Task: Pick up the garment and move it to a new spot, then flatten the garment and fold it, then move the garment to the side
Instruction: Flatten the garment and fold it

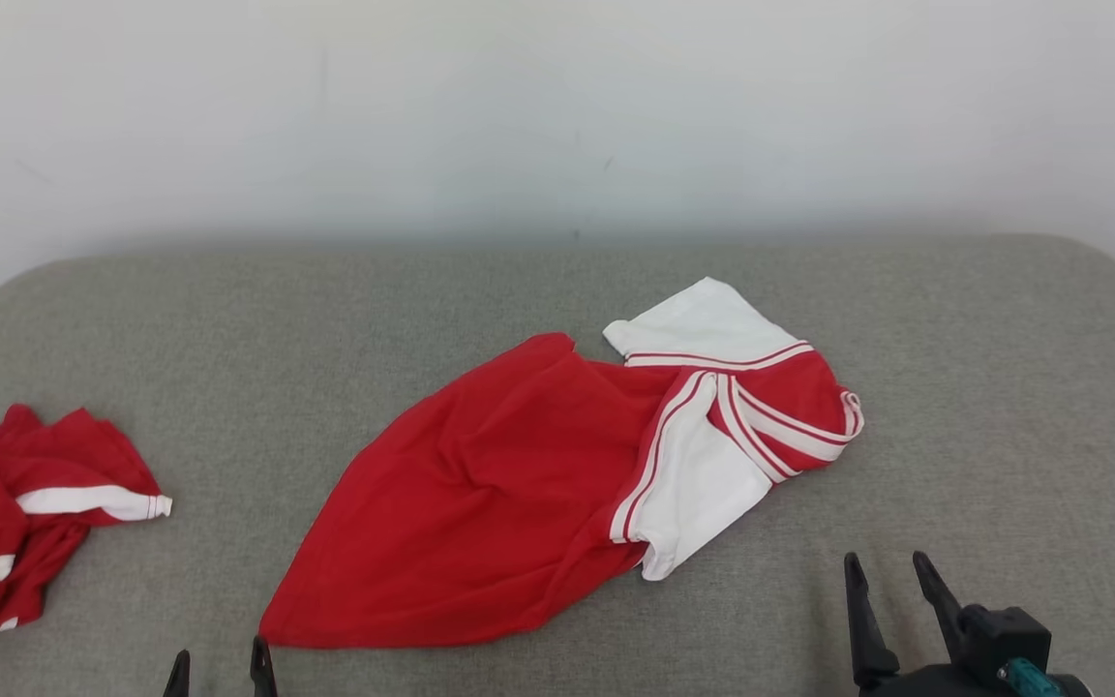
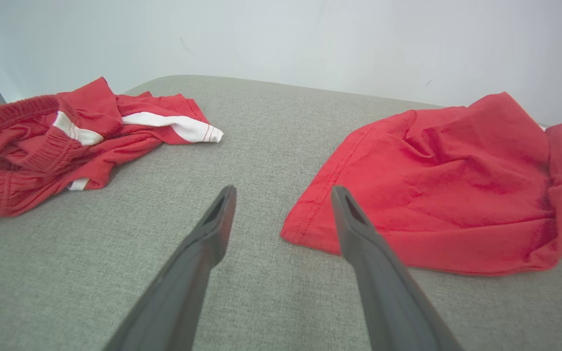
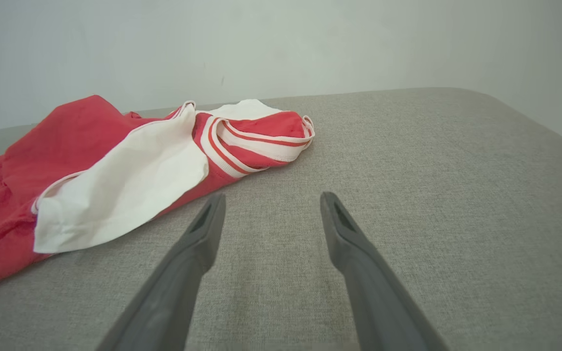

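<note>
Both of my hands were released and empty. The left gripper (image 1: 219, 654) stood with its fingers spread at the 7 o'clock edge of the head view, and the right gripper (image 1: 885, 560) stood the same way at 5 o'clock. Neither touched cloth.

Hazards, as I judged them:
1. My left fingers sat just beside the hem corner of the shirt (image 1: 509, 494). A shallow pinch there could take one layer only, and the shirt would hang twisted when lifted.
2. The near sleeve (image 1: 693, 484) lay doubled over the body. A pull from that end could drag the fold along and set it instead of flattening it.
3. The shorts (image 1: 25, 513) lay in a red heap at 9 o'clock, well apart from the shirt. Carrying the shirt that way could snag them.

Condition of the shirt: it lay mid-cushion (image 1: 983, 387), running from 7 o'clock to 2 o'clock. The red body was rumpled with soft creases. The white sleeves and striped trim (image 1: 790, 426) were bunched at the 2 o'clock end. It was neither flat nor folded.
</note>
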You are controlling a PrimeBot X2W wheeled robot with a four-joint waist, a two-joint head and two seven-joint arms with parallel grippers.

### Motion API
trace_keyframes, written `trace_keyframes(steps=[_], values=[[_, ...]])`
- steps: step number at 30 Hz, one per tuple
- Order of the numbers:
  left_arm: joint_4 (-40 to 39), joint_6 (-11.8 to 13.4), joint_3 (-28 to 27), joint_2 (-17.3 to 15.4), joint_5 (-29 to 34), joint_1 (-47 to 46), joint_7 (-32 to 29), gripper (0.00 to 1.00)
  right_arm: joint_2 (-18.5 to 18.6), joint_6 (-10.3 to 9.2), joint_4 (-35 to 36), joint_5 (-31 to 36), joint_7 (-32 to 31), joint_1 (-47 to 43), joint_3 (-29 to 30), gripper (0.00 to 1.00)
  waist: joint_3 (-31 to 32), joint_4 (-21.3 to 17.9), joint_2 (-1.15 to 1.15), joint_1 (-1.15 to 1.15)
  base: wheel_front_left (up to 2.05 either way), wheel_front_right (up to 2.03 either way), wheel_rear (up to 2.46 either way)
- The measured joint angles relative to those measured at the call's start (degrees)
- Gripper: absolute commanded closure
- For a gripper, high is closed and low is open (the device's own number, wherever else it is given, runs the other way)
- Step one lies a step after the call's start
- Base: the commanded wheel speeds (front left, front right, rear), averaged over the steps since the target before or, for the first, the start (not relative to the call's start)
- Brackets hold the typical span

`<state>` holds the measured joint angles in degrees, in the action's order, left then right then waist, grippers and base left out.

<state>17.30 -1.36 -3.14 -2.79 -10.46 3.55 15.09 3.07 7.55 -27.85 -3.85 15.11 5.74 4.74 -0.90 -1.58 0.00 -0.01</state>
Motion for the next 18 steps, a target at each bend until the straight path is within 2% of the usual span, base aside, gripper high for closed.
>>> trace_keyframes(steps=[9, 18], values=[[-0.36, -0.36, -0.7, 0.0, 0.99, 1.54, 0.0, 0.0, -0.1, 0.0, 0.81, -3.52, 0.01, -2.26, -2.42, 0.0, 2.74, -1.8, 0.0, 0.0, 0.0, 0.0, 0.0], [-0.4, -1.11, -0.79, -0.02, 1.85, 2.32, 0.0, 0.0, -0.1, 0.0, 3.38, -3.02, 0.0, -2.52, -3.94, 0.0, 3.87, -3.01, 0.0, 0.0, 0.0, 0.0, 0.0]])
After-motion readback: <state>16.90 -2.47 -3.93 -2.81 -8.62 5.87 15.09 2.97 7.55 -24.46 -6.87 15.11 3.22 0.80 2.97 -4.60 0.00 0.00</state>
